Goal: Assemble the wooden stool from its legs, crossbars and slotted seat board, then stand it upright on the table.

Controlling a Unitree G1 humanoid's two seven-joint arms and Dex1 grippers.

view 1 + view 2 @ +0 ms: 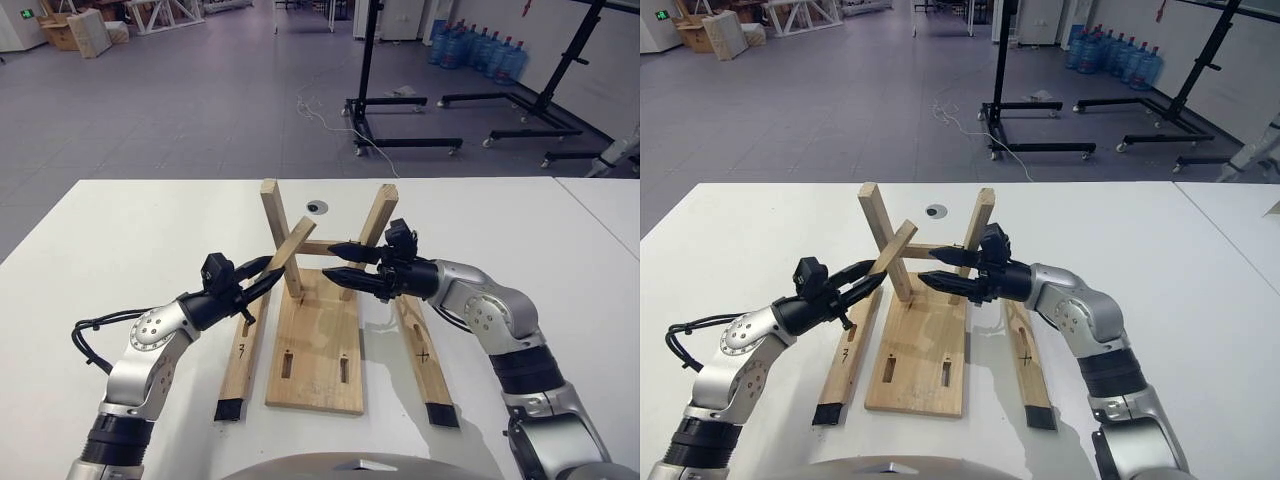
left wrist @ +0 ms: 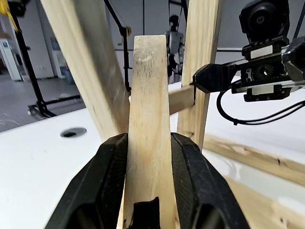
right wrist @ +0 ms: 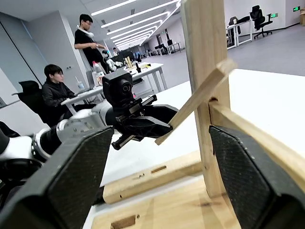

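The slotted seat board (image 1: 313,350) lies flat on the white table. Two legs (image 1: 276,228) (image 1: 377,222) stand upright in its far slots, joined by a short crossbar (image 1: 318,247). My left gripper (image 1: 262,277) is shut on a loose crossbar (image 2: 150,109). That crossbar tilts up in front of the left upright leg. My right gripper (image 1: 340,263) is open beside the right upright leg, both fingers on the near side of the joined crossbar. Two more legs (image 1: 243,350) (image 1: 422,358) lie flat along either side of the board.
A round hole (image 1: 317,207) sits in the table behind the upright legs. Black wheeled stands (image 1: 400,120) and water bottles (image 1: 480,50) are on the floor beyond the far edge. A black cable (image 1: 90,340) loops by my left arm.
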